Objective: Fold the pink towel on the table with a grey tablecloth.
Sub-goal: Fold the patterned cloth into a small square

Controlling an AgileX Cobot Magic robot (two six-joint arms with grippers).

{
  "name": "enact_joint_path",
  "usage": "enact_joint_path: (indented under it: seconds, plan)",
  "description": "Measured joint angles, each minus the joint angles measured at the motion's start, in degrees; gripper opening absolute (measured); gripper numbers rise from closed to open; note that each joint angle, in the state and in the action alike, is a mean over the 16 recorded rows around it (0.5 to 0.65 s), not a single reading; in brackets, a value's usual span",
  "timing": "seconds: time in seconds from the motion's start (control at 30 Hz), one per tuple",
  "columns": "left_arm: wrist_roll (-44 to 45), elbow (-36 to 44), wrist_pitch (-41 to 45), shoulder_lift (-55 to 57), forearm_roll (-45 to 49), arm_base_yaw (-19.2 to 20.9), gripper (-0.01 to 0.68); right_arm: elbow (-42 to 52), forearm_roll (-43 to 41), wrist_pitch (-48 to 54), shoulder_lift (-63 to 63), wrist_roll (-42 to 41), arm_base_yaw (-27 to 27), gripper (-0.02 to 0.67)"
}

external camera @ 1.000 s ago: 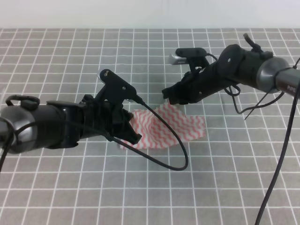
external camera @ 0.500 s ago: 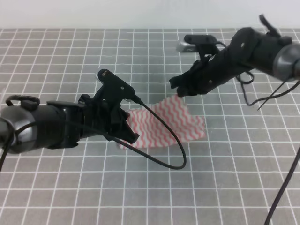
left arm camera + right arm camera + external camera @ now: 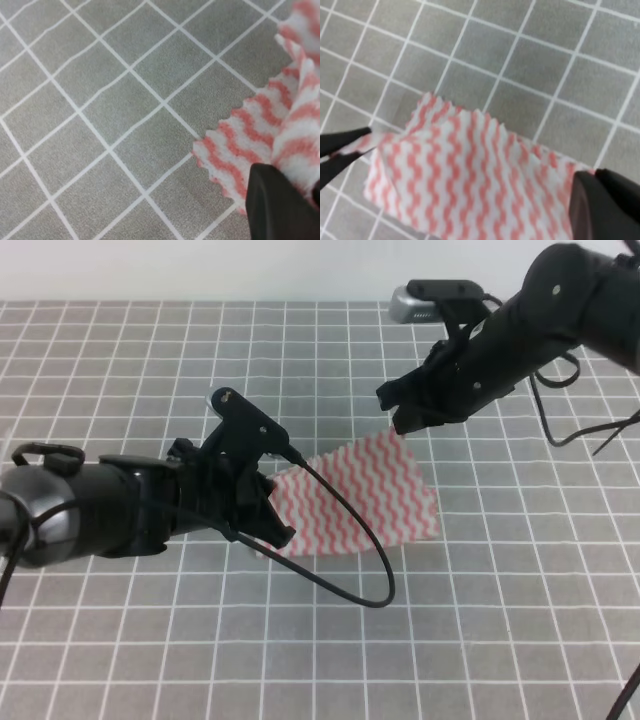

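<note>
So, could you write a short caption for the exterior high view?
Both grippers, left and right, lift two corners of the pink towel above the grey-clothed table.

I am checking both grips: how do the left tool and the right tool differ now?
The left tool stays low, near the table, at the towel's far-left corner. The right tool is higher and has lifted the far-right corner, so the cloth slopes up to it. Both are shut on the towel.
</note>
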Motion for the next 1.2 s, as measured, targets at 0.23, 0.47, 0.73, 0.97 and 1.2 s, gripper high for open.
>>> enact_joint_path:
  seconds: [0.23,0.47,0.73,0.97,1.2]
  plan:
    - [0.7,0.0,0.1,0.0,-0.1,0.0,-0.002,6.2,-1.1,-1.2,-4.0,1.7,0.0,-0.015]
    - [1.6,0.0,1.7,0.0,-0.1,0.0,-0.002,16.0,-0.6,-6.3,-9.6,2.5,0.1,-0.015]
    - [4.3,0.0,5.4,0.0,0.0,0.0,-0.002,23.9,0.7,-10.7,-15.6,2.5,0.1,-0.015]
    - [6.8,0.0,7.4,0.0,0.0,0.0,-0.002,26.0,1.3,-11.9,-17.6,2.5,0.1,-0.015]
    - [7.6,0.0,7.5,0.0,0.0,0.0,-0.002,26.2,1.4,-12.4,-16.6,2.5,0.1,-0.015]
